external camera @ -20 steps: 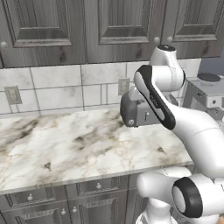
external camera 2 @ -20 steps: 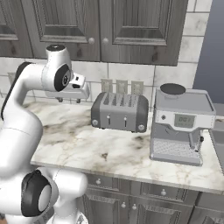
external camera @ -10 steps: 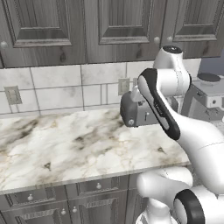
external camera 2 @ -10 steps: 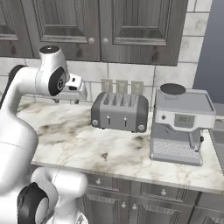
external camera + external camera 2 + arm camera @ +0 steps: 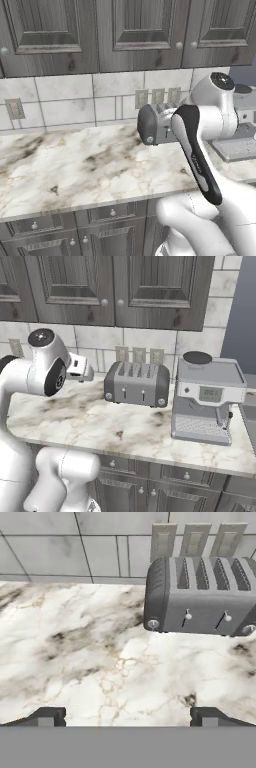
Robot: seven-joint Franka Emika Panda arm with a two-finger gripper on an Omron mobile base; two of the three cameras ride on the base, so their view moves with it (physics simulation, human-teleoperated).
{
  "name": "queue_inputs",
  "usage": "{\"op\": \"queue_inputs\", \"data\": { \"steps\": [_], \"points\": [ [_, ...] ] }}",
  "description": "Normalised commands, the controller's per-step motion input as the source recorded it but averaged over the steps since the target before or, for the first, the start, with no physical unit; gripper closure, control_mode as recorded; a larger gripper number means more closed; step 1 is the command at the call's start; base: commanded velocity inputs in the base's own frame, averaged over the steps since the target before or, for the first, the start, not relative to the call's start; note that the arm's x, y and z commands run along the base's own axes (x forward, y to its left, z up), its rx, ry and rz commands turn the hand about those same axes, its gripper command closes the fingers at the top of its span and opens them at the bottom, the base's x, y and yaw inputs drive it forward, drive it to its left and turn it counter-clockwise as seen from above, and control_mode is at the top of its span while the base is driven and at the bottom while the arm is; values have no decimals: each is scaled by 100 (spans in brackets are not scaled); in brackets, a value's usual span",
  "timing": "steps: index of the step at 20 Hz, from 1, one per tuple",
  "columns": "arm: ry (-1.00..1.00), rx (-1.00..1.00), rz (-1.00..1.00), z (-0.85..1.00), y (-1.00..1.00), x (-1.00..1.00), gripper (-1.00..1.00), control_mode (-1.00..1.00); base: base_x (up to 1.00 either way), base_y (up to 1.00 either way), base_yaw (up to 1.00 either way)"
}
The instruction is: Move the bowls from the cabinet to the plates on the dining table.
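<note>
Hanging over the counter (image 5: 100,677), the tool (image 5: 128,716) is spread wide and holds nothing. No bowl is out yet. The cabinet (image 5: 125,286) doors are shut, so the bowls must be inside. Next, open a door. I count one toaster (image 5: 137,383) and one coffee machine (image 5: 207,398).

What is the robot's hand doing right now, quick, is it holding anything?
Hand: open and holding nothing, its two fingertips wide apart above the marble counter.

Arm (image 5: 200,160) swung slightly leftward.
</note>
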Motion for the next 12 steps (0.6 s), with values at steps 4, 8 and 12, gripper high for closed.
{"op": "queue_inputs", "data": {
  "steps": [4,8,12],
  "points": [
    [-38,24,0,5,-13,-28,-100,-100,0,0,0],
    [-44,11,0,32,0,-26,-100,-100,0,0,0],
    [-36,1,0,47,0,-17,-100,-100,0,0,0]
  ]
}}
